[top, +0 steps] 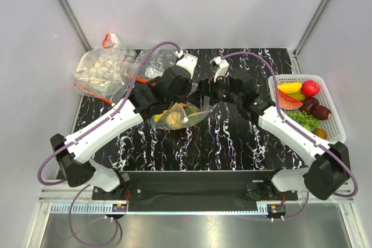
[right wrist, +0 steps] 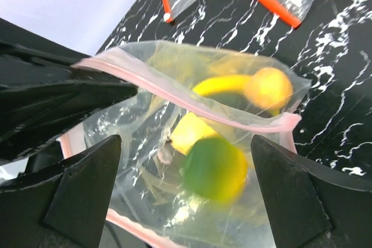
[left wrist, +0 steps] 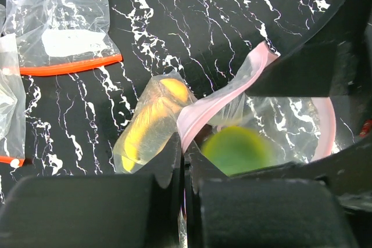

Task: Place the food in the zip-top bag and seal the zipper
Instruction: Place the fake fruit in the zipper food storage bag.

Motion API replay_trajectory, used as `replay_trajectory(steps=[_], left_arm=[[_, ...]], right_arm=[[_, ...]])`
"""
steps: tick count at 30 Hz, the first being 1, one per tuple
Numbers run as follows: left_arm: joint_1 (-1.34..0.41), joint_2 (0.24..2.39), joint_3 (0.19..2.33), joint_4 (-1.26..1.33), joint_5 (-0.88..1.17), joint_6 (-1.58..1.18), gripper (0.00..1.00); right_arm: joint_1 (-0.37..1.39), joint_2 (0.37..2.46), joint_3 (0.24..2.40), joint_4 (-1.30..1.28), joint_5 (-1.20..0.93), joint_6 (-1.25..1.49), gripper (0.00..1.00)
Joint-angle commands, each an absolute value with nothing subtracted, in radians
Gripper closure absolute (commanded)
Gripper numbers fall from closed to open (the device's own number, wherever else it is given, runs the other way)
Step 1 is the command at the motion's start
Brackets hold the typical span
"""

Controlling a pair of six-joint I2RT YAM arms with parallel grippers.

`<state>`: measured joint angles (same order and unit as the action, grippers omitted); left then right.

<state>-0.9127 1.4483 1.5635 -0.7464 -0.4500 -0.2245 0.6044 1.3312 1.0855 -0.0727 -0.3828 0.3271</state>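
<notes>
A clear zip-top bag [top: 177, 117] lies mid-table with its mouth held up. My left gripper [left wrist: 185, 149] is shut on the bag's pale pink zipper [left wrist: 215, 105] strip. Inside the bag are yellow food pieces [right wrist: 221, 84] and a blurred green round fruit [right wrist: 215, 166], which sits in the open mouth. My right gripper [right wrist: 185, 143] is open over the mouth, straddling the green fruit without touching it. In the left wrist view the green fruit [left wrist: 238, 149] shows just behind the strip, and a yellow piece [left wrist: 151, 126] presses against the bag's wall.
A white mesh basket [top: 340, 126] at the right holds more food: a red apple [top: 310, 87], a yellow piece, a watermelon slice, purple and green pieces. Other clear bags with red-orange strips [top: 102, 71] lie at the back left, one strip [left wrist: 70, 67] near my left gripper.
</notes>
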Motion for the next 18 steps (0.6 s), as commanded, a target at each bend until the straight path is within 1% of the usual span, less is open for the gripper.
replay_trajectory(steps=[1, 3, 5, 7, 8, 9, 10, 13, 15, 16, 17, 18], left_arm=[[-0.916, 1.410, 1.571, -0.689, -0.483, -0.213, 1.00], [-0.916, 1.411, 1.572, -0.690, -0.485, -0.212, 1.00], [-0.917, 1.411, 1.575, -0.693, -0.485, -0.212, 1.00], [-0.916, 1.410, 1.575, -0.695, -0.483, -0.210, 1.00], [-0.916, 1.408, 1.575, -0.696, -0.483, -0.210, 1.00], [-0.916, 1.408, 1.575, -0.695, -0.483, -0.210, 1.00], [-0.917, 1.408, 1.575, -0.696, -0.483, -0.210, 1.00], [-0.916, 1.411, 1.575, -0.695, -0.479, -0.210, 1.00], [-0.916, 1.414, 1.577, -0.698, -0.474, -0.210, 1.00], [-0.916, 1.416, 1.577, -0.696, -0.474, -0.210, 1.00], [-0.916, 1.416, 1.577, -0.696, -0.474, -0.210, 1.00], [-0.916, 1.417, 1.577, -0.696, -0.476, -0.210, 1.00]], right_arm=[[0.612, 1.264, 1.108, -0.011, -0.304, 0.328, 0.00], [0.612, 1.221, 1.104, -0.014, -0.282, 0.334, 0.01], [0.612, 1.174, 1.106, -0.053, -0.232, 0.354, 0.03], [0.612, 1.144, 1.124, -0.104, -0.114, 0.364, 0.08], [0.612, 1.120, 1.134, -0.173, -0.059, 0.379, 0.09], [0.612, 1.109, 1.141, -0.207, 0.048, 0.380, 0.11], [0.612, 1.100, 1.156, -0.239, 0.101, 0.385, 0.11], [0.600, 1.081, 1.180, -0.375, 0.337, 0.432, 0.10], [0.565, 1.083, 1.200, -0.474, 0.462, 0.483, 0.05], [0.546, 1.081, 1.206, -0.504, 0.488, 0.501, 0.00], [0.522, 1.077, 1.206, -0.552, 0.495, 0.530, 0.00], [0.452, 1.072, 1.203, -0.570, 0.485, 0.541, 0.01]])
